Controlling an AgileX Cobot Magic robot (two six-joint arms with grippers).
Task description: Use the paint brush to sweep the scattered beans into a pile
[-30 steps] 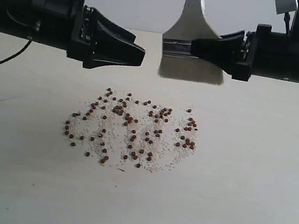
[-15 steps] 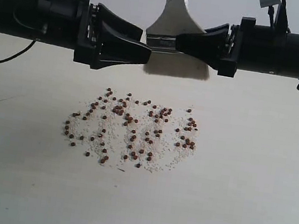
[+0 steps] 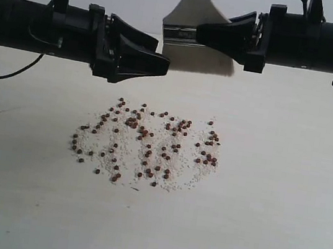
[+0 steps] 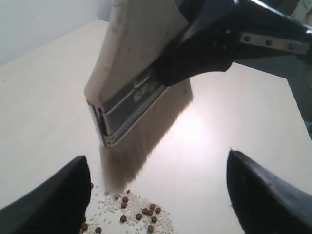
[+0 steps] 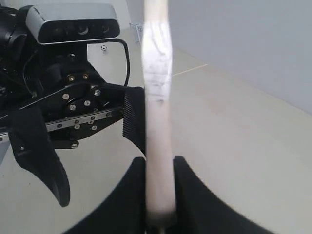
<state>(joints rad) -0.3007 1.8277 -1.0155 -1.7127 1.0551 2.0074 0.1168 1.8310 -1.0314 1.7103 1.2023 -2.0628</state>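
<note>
Two sets of jaws matter here, and we start with the right jaws. They are pinched close on the paint brush [image 3: 189,15], gripping it from one side about where the handle meets the silver ferrule [image 4: 132,102]. The handle points up and the bristles [image 3: 196,60] hang down clear of the bench [image 3: 278,216]. The left jaws stand wide apart and hold nothing, just beside the brush on its other side. The beans [image 3: 148,144] lie scattered with pale grit in a loose patch on the bench, below the brush and nearer the exterior camera; no pile is gathered yet. Our first worry is the grip: it takes a flat brush from the side, so we judge that pressing the bristles hard on the bench could twist or tip the brush in the jaws. Our second is how near the left jaws are, since a sideways stroke could knock the brush against them. Our third is the beans themselves. Round and light, they may roll away or flick off springy bristles if the stroke is fast, and a stroke set too high may pass over the fine grit.
</note>
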